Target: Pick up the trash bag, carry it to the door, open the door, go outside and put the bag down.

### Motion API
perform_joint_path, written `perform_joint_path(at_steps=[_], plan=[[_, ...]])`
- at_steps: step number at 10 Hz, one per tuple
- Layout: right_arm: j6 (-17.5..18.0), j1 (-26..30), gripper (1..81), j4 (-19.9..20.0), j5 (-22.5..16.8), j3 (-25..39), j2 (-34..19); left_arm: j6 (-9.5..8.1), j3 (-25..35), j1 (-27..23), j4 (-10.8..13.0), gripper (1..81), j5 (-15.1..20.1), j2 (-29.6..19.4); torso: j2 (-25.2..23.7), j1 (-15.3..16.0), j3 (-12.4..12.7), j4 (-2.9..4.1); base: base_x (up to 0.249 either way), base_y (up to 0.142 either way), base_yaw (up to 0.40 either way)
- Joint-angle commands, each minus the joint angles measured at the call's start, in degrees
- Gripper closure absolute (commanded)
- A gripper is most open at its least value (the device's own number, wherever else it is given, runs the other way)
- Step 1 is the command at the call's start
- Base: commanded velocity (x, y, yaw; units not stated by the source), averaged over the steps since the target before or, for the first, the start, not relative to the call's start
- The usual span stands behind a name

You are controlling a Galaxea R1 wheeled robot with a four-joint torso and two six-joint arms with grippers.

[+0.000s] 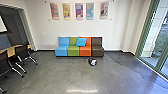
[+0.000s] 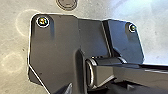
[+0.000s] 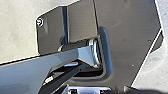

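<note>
Left and right grippers: whether apart or together cannot be told; trash bag (image 1: 92, 62), dark and whitish, seen on floor (image 1: 50, 72) just in front of multicoloured sofa (image 1: 97, 43); print on wall posters (image 1: 79, 11) too small to be read

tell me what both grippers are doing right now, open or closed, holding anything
Left gripper: cannot tell whether it is open, closed or holding anything.
Right gripper: cannot tell whether it is open, closed or holding anything.

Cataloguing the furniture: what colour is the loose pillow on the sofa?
Pillow: bright blue, best seen in the head view.
</note>
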Motion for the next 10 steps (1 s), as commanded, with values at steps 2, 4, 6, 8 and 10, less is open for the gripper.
perform_joint_path(at_steps=[2, 4, 6, 8, 10], plan=[[-0.58, 1.79, 1.0, -1.06, -3.84, 0.46, 0.22, 0.55, 0.38, -2.51, 0.85, 1.0, 2.99, 0.1, 0.0, 0.0, 0.0, 0.0, 0.145, 0.0, 0.0], [-0.58, 1.7, 1.0, -1.06, -3.85, 0.46, 0.23, 0.55, 0.38, -2.51, 0.76, 1.0, 2.99, 0.1, 0.0, 0.0, 0.0, 0.0, 0.145, 0.0, 0.0], [-0.58, 1.7, 1.0, -1.06, -3.84, 0.46, 0.22, 0.55, 0.38, -2.51, 0.85, 1.0, 2.99, 0.45, 0.0, 0.0, 0.0, 0.0, 0.145, 0.0, 0.0], [-0.58, 1.7, 1.0, -1.06, -3.93, 0.46, 0.22, 0.55, 0.2, -2.51, 0.85, 1.0, 2.99, 0.45, 0.0, 0.0, 0.0, 0.0, 0.145, 0.0, 0.0], [-0.67, 1.79, 1.0, -1.15, -3.84, 0.46, 0.4, 0.46, 0.2, -2.59, 0.85, 1.0, 2.99, 0.45, 0.0, 0.0, 0.0, 0.0, 0.145, 0.0, 0.0]])
